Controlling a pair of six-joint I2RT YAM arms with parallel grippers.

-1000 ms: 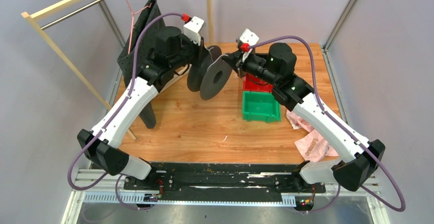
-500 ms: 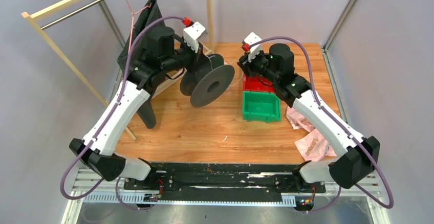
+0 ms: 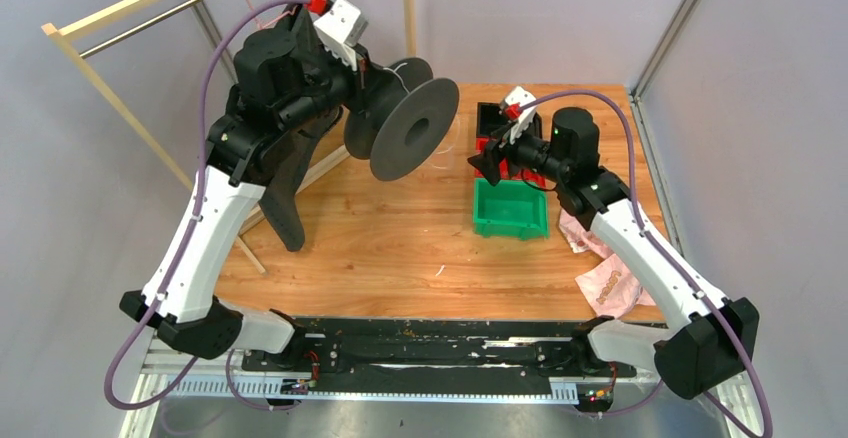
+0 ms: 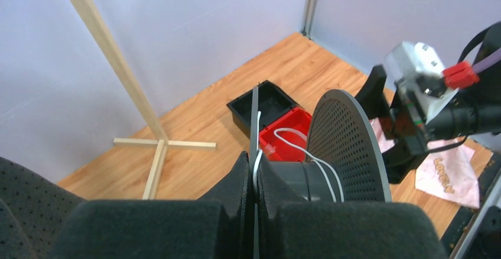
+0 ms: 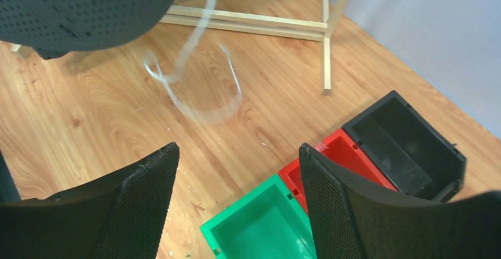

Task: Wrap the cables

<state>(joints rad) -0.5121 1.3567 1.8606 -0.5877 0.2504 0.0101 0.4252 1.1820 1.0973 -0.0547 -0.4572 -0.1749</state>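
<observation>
Showing thin white cables (image 4: pixel 298 143) looped over the hub of a black spool (image 4: pixel 348 146), with one loose strand dangling, blurred, beneath it above the worktop (image 5: pixel 88 123). Holding that spool aloft, well clear of the wood, with the left fingers (image 4: pixel 235 182) pinched shut on the thin edge of one flange. Placing the right fingers (image 5: pixel 145 194) near the spool but apart from it, spread wide. Including, on the worktop under the right fingers, a green bin (image 5: pixel 260 226), a red bin (image 5: pixel 345 161) and a black bin (image 5: pixel 404 141) side by side in a row, plus a pink cloth (image 3: pixel 610 283) near the right edge.
</observation>
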